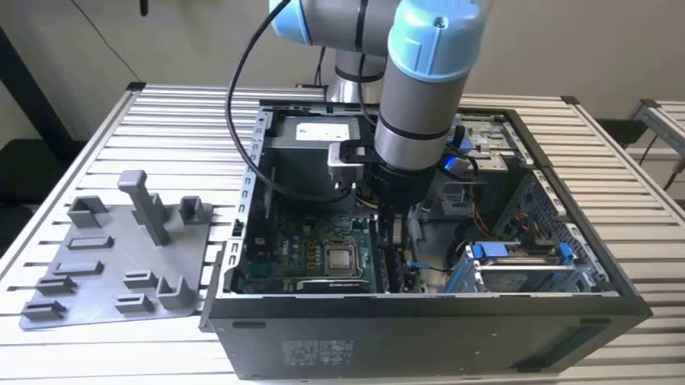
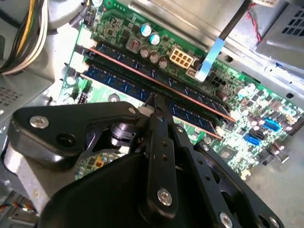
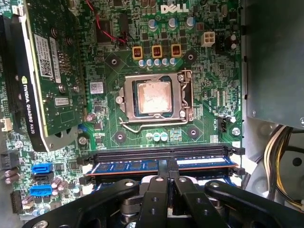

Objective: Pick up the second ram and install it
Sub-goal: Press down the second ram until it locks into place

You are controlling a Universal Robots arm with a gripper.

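My gripper (image 1: 387, 218) reaches down into the open computer case (image 1: 428, 313), beside the memory slots. In both wrist views its fingers are shut together, side by side along the stick's length. The gripper tip (image 3: 167, 166) (image 2: 154, 99) rests on the top edge of the second ram (image 3: 123, 166) (image 2: 118, 83). That ram is a long dark blue stick, standing in its slot on the motherboard. Another memory stick (image 2: 190, 92) stands in a slot parallel to it. The part of the ram under my fingers is hidden.
A grey holder tray (image 1: 118, 265) with upright posts lies on the slatted table at the exterior view's left. Inside the case are the processor (image 3: 153, 97), a graphics card (image 3: 52, 71), a cable bundle (image 2: 28, 33) and a blue-tabbed drive cage (image 1: 514, 257).
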